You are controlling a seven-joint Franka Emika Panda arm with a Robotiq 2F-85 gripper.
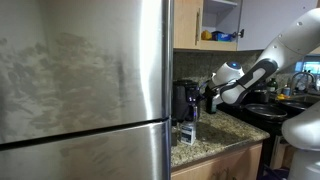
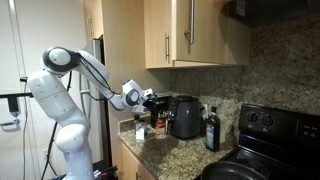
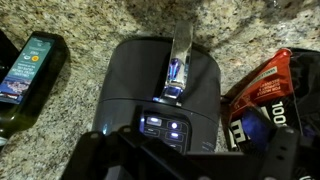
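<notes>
Black appliance (image 3: 165,90) upright on granite counter (image 3: 100,20), blue buttons lit.

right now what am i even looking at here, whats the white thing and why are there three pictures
The white jointed machine is a robot arm, ending in a two-fingered black gripper. Two pictures come from cameras standing in the kitchen. The close-up is from a camera on the arm's wrist, looking down. On the speckled granite counter sit a dark grey countertop appliance with a silver handle, a dark green glass bottle and a red and black packet. The gripper hovers open in front of the appliance and holds nothing. A steel fridge fills much of an exterior view.
</notes>
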